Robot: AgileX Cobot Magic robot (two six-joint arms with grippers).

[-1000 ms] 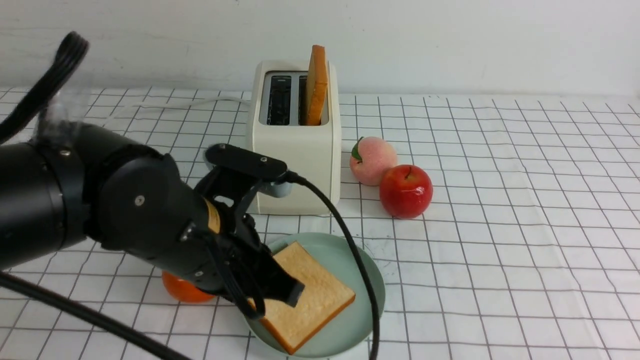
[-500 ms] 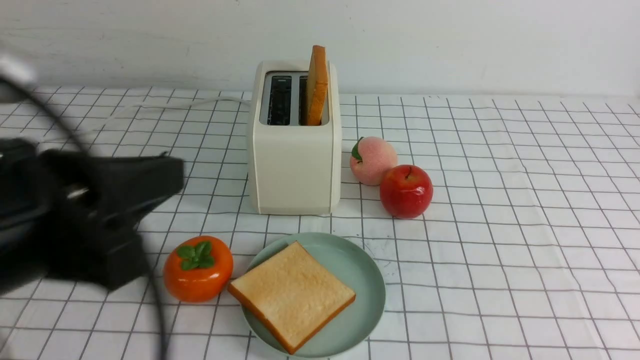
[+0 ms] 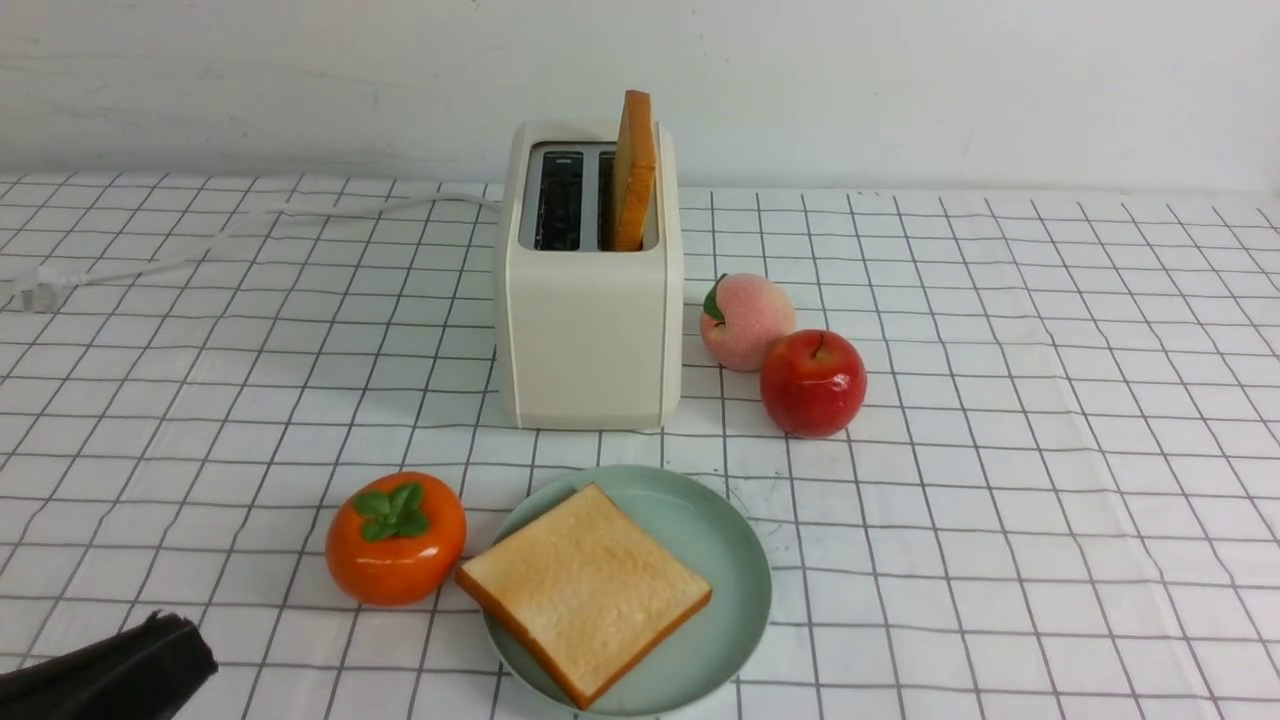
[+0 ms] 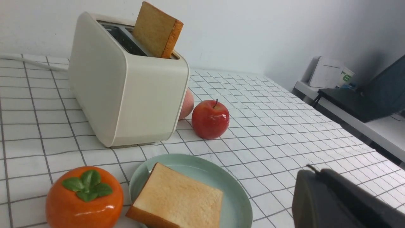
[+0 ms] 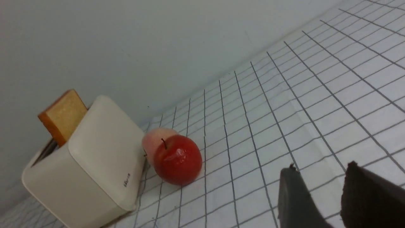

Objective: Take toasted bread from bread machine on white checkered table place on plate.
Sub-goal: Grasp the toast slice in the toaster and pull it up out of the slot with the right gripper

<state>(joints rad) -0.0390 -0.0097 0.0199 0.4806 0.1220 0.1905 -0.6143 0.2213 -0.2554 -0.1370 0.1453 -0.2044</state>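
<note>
One toasted bread slice (image 3: 585, 590) lies flat on the mint-green plate (image 3: 730, 560) near the front of the white checkered table (image 3: 1000, 500). A second slice (image 3: 635, 165) stands upright in the right slot of the cream bread machine (image 3: 590, 330); its left slot is empty. My left gripper (image 3: 160, 650) shows only as a dark tip at the bottom left, well clear of the plate. In the left wrist view my left gripper (image 4: 311, 171) has its fingers together and holds nothing. My right gripper (image 5: 321, 165) is open and empty, raised well above table height, outside the front view.
An orange persimmon (image 3: 396, 538) sits against the plate's left side. A red apple (image 3: 812, 383) and a peach (image 3: 745, 320) sit just right of the toaster. The white cord (image 3: 250, 225) runs left to its plug (image 3: 35, 292). A side desk with a laptop (image 4: 364, 101) stands beyond the table's right edge.
My left arm has pulled back from over the plate to the bottom left, almost out of the front view. The slice stays on the plate, and the persimmon is uncovered.
</note>
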